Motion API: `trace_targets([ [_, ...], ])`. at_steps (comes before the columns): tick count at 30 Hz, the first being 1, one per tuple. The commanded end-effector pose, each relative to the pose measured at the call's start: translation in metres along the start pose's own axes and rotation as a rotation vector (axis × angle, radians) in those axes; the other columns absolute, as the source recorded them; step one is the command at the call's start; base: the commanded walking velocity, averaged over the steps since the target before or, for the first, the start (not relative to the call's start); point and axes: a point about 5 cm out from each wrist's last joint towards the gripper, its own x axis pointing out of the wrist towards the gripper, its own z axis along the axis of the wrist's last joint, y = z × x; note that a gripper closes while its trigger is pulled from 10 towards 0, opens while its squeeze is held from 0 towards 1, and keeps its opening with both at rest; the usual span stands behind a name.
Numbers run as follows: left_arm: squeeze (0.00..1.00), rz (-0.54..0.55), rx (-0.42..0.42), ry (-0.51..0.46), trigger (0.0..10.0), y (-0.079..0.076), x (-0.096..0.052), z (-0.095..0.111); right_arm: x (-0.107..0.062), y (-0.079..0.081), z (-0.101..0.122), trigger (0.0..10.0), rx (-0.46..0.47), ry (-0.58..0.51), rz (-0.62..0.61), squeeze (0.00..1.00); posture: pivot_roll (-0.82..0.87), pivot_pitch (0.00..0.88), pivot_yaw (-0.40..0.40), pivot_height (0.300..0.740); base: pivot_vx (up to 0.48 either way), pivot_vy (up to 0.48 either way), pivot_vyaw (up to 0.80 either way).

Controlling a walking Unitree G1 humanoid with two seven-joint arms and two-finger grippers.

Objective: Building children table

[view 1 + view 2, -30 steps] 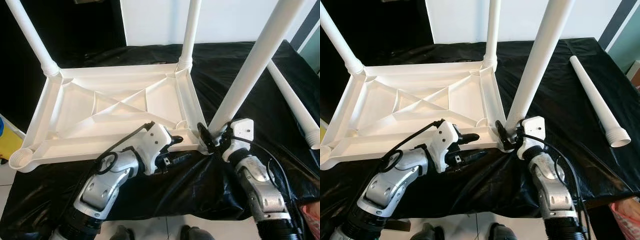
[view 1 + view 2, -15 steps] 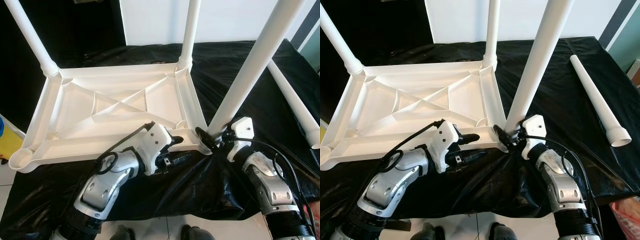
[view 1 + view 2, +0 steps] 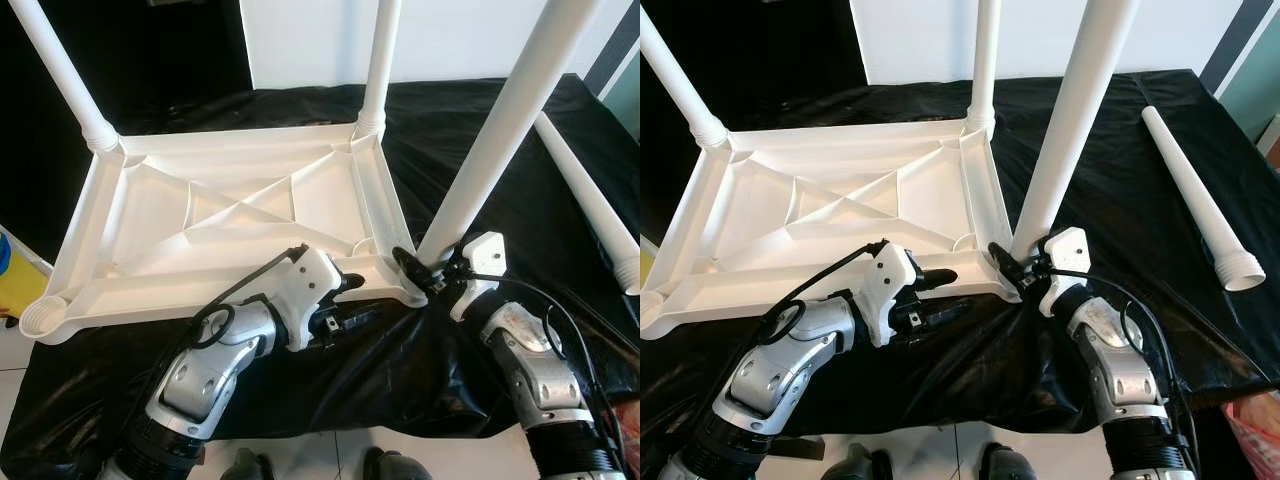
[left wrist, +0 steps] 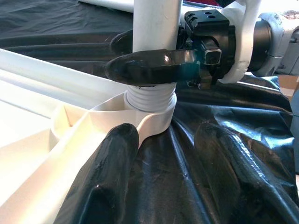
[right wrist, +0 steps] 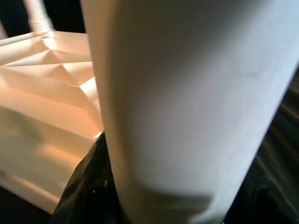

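Here the white plastic tabletop (image 3: 225, 225) lies upside down on a black plastic sheet (image 3: 1110, 150), so its corner sockets face up to take the legs. Two far legs already stand in their sockets: the far-left leg (image 3: 62, 75) and the far-right leg (image 3: 380, 60).

The work is at the near-right corner. The right gripper (image 3: 418, 275) has its black fingers (image 4: 154, 65) closed round the base of the near-right leg (image 3: 495, 130), just above the ribbed threaded end that sits in the corner socket (image 4: 149, 119). Holding so low probably gives the best purchase for turning or pressing the leg home (the threads are not fully sunk, so I judge it not yet seated).

The left gripper (image 3: 355, 300) straddles the tabletop's near rim just beside that corner, fingers spread, one over the rim and one held above the sheet outside it; it seems placed there to keep the tabletop from sliding or turning with the leg.

The near-left socket (image 3: 42, 320) is empty, and the last spare leg (image 3: 1195, 205) lies on the sheet well off to the right, threaded end toward the robot, waiting its turn.
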Motion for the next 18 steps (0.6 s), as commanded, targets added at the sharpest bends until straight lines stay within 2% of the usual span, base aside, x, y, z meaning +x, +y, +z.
trace_targets([
  [1,0.0,0.003,-0.01,0.006,10.0,-0.001,-0.001,-0.001,-0.01,-0.008,-0.016,10.0,0.025,0.088,-0.126,0.0,-0.06,0.191,0.026,0.74,0.0,0.0,0.0],
  [2,0.0,0.003,-0.01,0.006,10.0,-0.001,-0.001,-0.001,-0.01,-0.008,-0.016,10.0,0.025,0.088,-0.126,0.0,-0.06,0.191,0.026,0.74,0.0,0.0,0.0],
  [3,0.0,0.002,-0.01,0.006,10.0,-0.002,0.0,-0.001,-0.011,-0.006,-0.018,10.0,0.035,0.098,-0.238,0.0,-0.06,0.194,0.027,0.74,0.0,0.0,0.0],
  [8,0.0,0.0,-0.012,0.007,10.0,-0.002,0.0,-0.001,-0.012,-0.002,-0.02,10.0,0.024,0.111,-0.294,0.0,-0.06,0.194,0.028,0.74,0.0,0.0,0.0],
  [12,0.0,-0.004,-0.01,0.007,10.0,-0.003,-0.001,-0.001,-0.013,0.018,-0.029,10.0,0.105,0.145,-0.53,0.0,-0.05,0.189,0.027,0.74,0.0,0.0,0.0],
  [16,0.0,-0.004,-0.008,0.007,10.0,-0.003,-0.001,-0.001,-0.013,0.021,-0.03,10.0,0.119,0.151,-0.568,0.0,-0.06,0.19,0.026,0.74,0.0,0.0,0.0],
  [18,0.0,-0.008,-0.011,0.005,10.0,-0.003,0.0,-0.001,-0.011,0.026,-0.031,10.0,0.134,0.165,-0.632,0.0,-0.05,0.186,0.023,0.74,0.0,0.0,0.0],
])
